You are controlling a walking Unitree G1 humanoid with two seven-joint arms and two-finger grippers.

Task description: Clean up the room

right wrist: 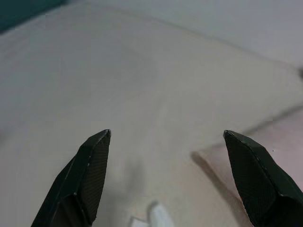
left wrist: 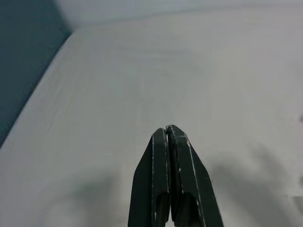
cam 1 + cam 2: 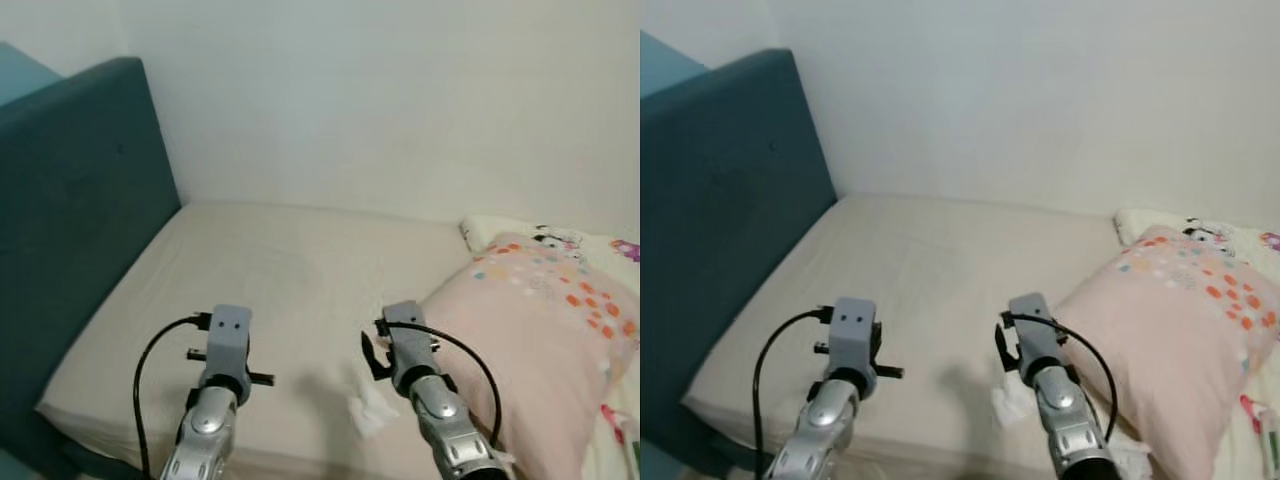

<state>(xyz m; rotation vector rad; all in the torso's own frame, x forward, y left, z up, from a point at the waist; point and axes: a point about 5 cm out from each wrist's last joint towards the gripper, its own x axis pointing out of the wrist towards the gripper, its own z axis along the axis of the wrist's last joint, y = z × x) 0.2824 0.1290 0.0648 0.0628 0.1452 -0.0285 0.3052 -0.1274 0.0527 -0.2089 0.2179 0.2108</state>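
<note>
1. The right gripper (image 1: 166,165) hung with its two black fingers spread wide above the crumpled white tissue (image 3: 368,408), which lay on the beige bed sheet (image 3: 290,270) just beside the pink dotted pillow (image 3: 540,330).
2. The left gripper (image 2: 169,135) hovered over bare sheet, fingers pressed together.
3. The step in hand looked like reaching for the tissue; the next move would call for lowering the right gripper to straddle it, then pinching.

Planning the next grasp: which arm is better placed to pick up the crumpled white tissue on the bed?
Right, probably. The crumpled white tissue lies just beside the right claw, whose fingers are open. The left claw is shut and farther from it.
</note>
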